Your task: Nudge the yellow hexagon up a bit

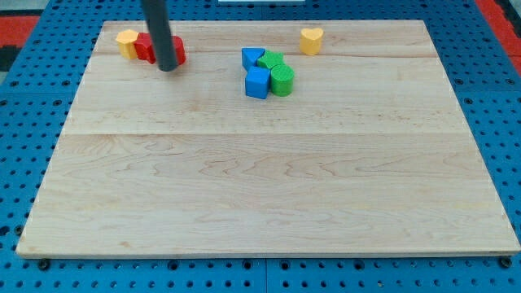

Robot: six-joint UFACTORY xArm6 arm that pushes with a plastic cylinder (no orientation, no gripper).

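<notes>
The yellow hexagon (pixel 126 41) lies near the board's top left corner. Red blocks (pixel 146 47) sit against its right side, partly hidden by my rod; their shapes are hard to make out. My tip (pixel 168 67) rests on the board just below the red blocks, about 55 px right of and a little below the yellow hexagon, not touching it.
A yellow heart-shaped block (pixel 311 40) sits at the top right of centre. A cluster near top centre holds a blue triangle (pixel 252 58), a blue cube (pixel 257 83), and two green blocks (pixel 272 61) (pixel 282 80). The wooden board (pixel 260 179) lies on a blue pegboard.
</notes>
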